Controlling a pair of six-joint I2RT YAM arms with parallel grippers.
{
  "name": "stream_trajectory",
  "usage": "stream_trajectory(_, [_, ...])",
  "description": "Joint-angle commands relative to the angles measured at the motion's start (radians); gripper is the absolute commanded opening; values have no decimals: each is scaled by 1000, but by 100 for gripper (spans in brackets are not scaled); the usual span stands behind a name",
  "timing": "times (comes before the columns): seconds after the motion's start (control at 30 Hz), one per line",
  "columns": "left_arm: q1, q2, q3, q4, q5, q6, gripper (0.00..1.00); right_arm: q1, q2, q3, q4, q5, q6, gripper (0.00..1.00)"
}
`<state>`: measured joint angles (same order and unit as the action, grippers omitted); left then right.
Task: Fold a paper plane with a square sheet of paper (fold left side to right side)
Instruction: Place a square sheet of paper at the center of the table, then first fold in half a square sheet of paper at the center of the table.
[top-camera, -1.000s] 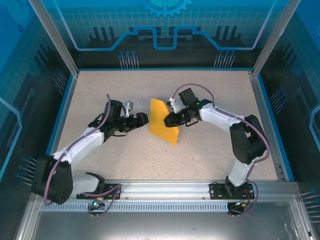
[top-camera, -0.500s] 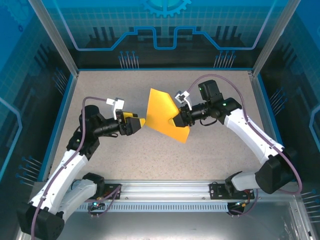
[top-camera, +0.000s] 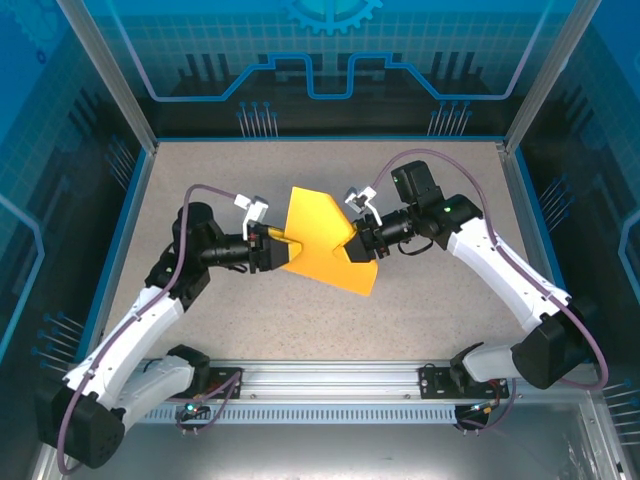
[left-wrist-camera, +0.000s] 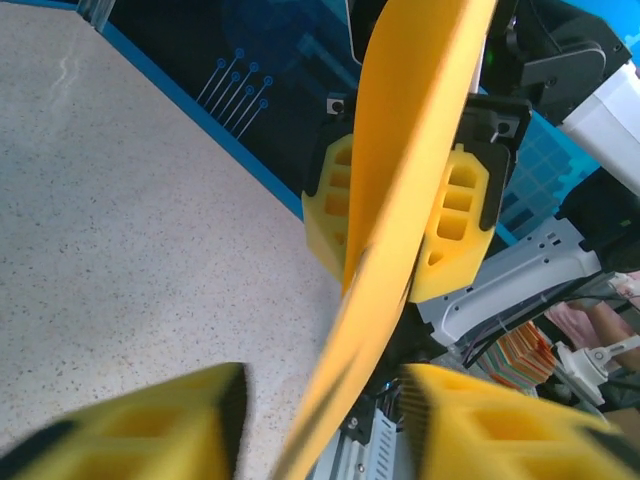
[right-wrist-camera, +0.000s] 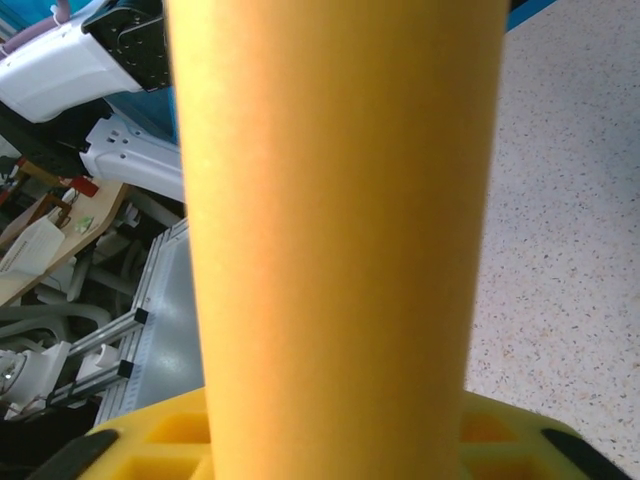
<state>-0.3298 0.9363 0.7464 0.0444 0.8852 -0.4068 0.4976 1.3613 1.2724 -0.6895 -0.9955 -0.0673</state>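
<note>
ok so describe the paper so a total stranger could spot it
In the middle of the speckled beige table, between the two arm tips, hangs the square sheet of paper. The right gripper pinches its right side and the left gripper sits at its left edge. It is plain orange-yellow, far thinner and wider than the yellow finger pads.
</note>
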Motion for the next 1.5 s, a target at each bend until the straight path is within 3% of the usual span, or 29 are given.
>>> stream_trajectory(0.0, [-8, 29, 20, -1, -14, 33, 17, -3, -41, 12, -13, 52, -4, 42])
stream_trajectory(0.07, [-8, 54, 7, -2, -49, 22, 7, -22, -62, -12, 2, 137, 23, 52])
stream_trajectory(0.2, [-12, 150, -34, 32, -101, -39, 0, -76, -94, -68, 19, 392, 102, 80])
stream_trajectory(0.23, [-13, 178, -44, 43, -107, -55, 0, -86, -96, -79, 15, 472, 120, 83])
stream_trajectory(0.33, [-24, 266, -82, 82, -138, -94, 0, -136, -91, -116, 8, 618, 175, 86])
stream_trajectory(0.47, [-35, 390, -115, 92, -231, -133, 0, -165, -84, -185, 51, 710, 241, 90])
stream_trajectory(0.6, [-35, 538, -122, 102, -303, -167, 0, -161, -41, -261, 146, 698, 308, 91])
stream_trajectory(0.67, [-37, 600, -117, 99, -323, -173, 0, -147, 0, -290, 203, 661, 351, 86])
stream_trajectory(0.8, [-36, 659, -72, -6, -382, -164, 0, -79, 131, -311, 321, 573, 422, 61])
stream_trajectory(0.97, [-37, 654, -31, -96, -400, -135, 0, -31, 295, -309, 438, 606, 522, 36])
stream_trajectory(1.23, [-39, 646, -20, -92, -354, -151, 2, -1, 464, -247, 356, 690, 521, 31])
stream_trajectory(1.47, [-89, 636, 32, -28, -291, -211, 37, 2, 505, -271, 321, 728, 515, 31])
